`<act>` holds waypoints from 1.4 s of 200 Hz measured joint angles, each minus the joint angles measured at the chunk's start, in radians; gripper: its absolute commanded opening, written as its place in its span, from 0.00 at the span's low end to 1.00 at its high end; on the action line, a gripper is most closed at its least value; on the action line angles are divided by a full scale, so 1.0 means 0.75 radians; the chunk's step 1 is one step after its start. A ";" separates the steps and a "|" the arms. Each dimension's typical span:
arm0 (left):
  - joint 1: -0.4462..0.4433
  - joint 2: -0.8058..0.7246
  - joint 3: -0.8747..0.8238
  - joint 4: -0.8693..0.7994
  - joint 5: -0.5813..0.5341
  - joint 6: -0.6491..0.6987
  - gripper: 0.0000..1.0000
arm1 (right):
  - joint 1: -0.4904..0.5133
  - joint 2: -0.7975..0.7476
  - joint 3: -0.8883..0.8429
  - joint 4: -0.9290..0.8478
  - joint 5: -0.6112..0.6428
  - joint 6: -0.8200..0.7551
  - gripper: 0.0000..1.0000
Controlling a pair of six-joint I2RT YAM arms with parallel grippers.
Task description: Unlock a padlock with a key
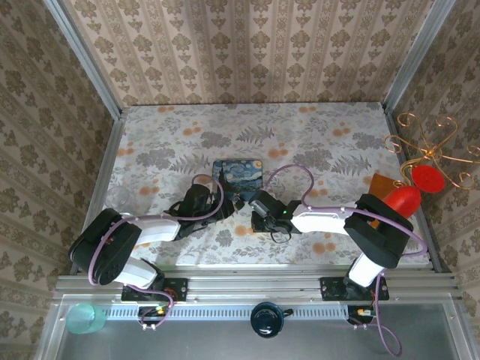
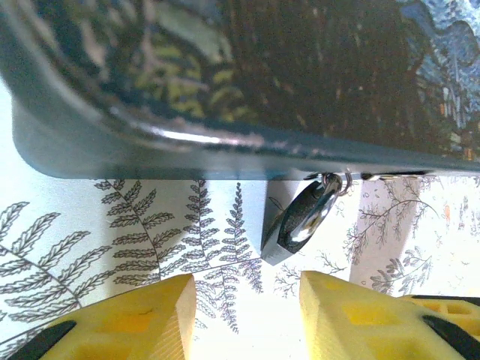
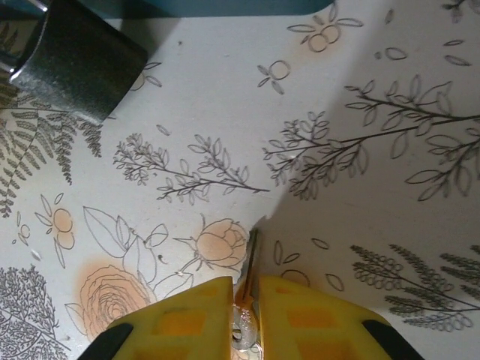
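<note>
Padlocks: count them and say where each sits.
1. The padlock hangs from the blue tin at its edge, just beyond the open left hand. Others could hide behind the tin.

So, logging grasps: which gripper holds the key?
The right gripper, shut on the key; the left gripper is open and empty, facing the padlock.

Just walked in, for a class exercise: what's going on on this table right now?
Two robot arms are working at a padlock that sits at the edge of a blue tin. The left fingers are open, just short of the padlock, not touching it. The right fingers are shut on a small key, its tip pointing forward, apart from the padlock. The key is not yet in the lock.
</note>
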 measured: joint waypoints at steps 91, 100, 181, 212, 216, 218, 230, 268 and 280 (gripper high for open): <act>0.000 -0.036 -0.014 -0.040 -0.028 0.025 0.42 | 0.068 0.010 0.044 -0.048 0.010 -0.054 0.17; 0.000 -0.041 -0.018 -0.045 -0.030 0.025 0.42 | 0.074 0.010 0.049 -0.065 0.013 -0.062 0.19; 0.000 -0.089 -0.036 -0.079 -0.046 0.035 0.44 | 0.138 0.010 0.058 -0.134 0.044 -0.066 0.31; 0.000 -0.127 -0.036 -0.084 -0.049 0.040 0.45 | 0.141 0.010 0.058 -0.132 0.048 -0.067 0.29; 0.000 -0.131 -0.036 -0.085 -0.049 0.040 0.45 | 0.143 0.011 0.058 -0.133 0.051 -0.067 0.29; 0.000 -0.135 -0.036 -0.087 -0.050 0.040 0.45 | 0.144 0.011 0.058 -0.133 0.052 -0.067 0.30; 0.000 -0.152 -0.038 -0.092 -0.051 0.043 0.45 | 0.154 0.012 0.059 -0.137 0.071 -0.068 0.30; 0.000 -0.191 -0.057 -0.103 -0.064 0.050 0.45 | 0.215 0.012 0.069 -0.192 0.145 -0.068 0.31; 0.000 -0.197 -0.058 -0.105 -0.068 0.055 0.45 | 0.230 0.006 0.068 -0.203 0.157 -0.066 0.26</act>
